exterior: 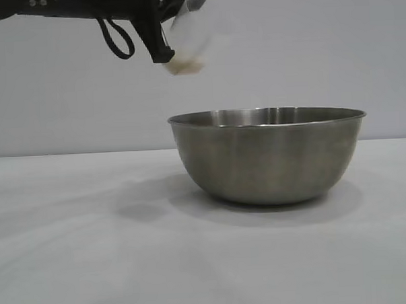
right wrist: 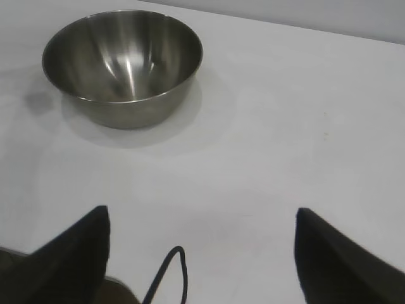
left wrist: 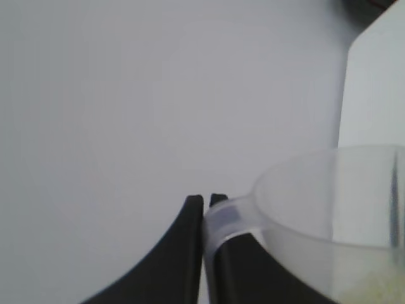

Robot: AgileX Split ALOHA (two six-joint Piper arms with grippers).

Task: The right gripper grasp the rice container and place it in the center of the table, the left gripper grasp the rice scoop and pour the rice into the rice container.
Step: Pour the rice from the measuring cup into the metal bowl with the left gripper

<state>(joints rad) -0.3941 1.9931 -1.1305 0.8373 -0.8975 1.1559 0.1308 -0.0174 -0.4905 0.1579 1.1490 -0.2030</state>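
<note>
Left gripper (left wrist: 204,209) clamped on translucent rice scoop (exterior: 186,39) handle, tilted above steel rice container (exterior: 268,156); no readable markings.

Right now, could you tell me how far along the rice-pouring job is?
Done: the rice container stands on the table, and the right claw is open and clear of it. In hand: the left claw grips the rice scoop, tilted above the container's rim. Left: the rice is in the scoop; the container looks empty.
</note>
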